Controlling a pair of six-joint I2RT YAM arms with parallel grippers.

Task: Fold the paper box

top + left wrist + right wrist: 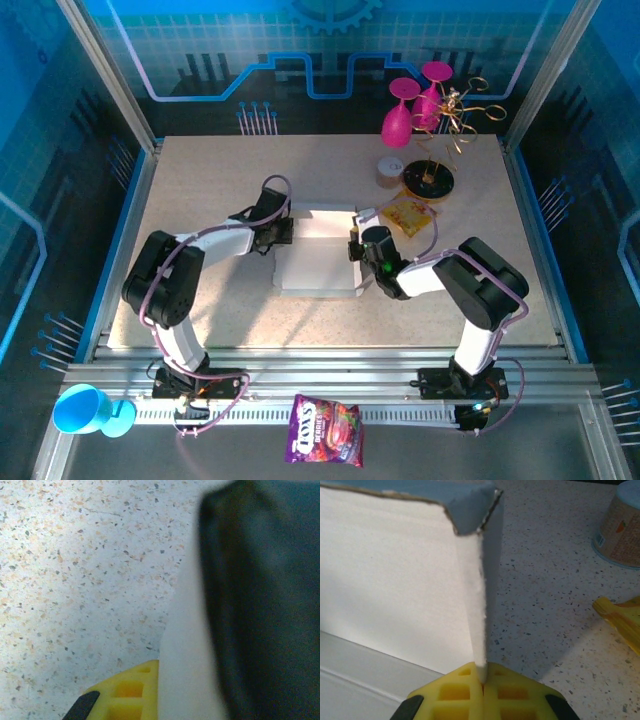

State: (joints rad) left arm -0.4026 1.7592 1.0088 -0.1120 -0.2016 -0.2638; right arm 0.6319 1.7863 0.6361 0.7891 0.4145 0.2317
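Note:
The white paper box (318,252) lies mid-table between both arms, its back wall raised. My left gripper (283,236) is at the box's left edge. In the left wrist view one yellow finger (125,692) presses against a white cardboard panel (185,655); the other finger is hidden behind the panel, beside a dark blur. My right gripper (356,246) is at the box's right edge. In the right wrist view the gripper (483,674) is shut on the thin edge of an upright side flap (475,595), with the box's wall (390,575) to its left.
A golden-yellow snack packet (408,214) (620,622) lies just right of the box. Behind it are a small can (389,170) (620,525), a gold wire stand (432,180) and pink glasses (410,112). A purple candy bag (325,432) and a blue cup (85,410) sit off the table's front.

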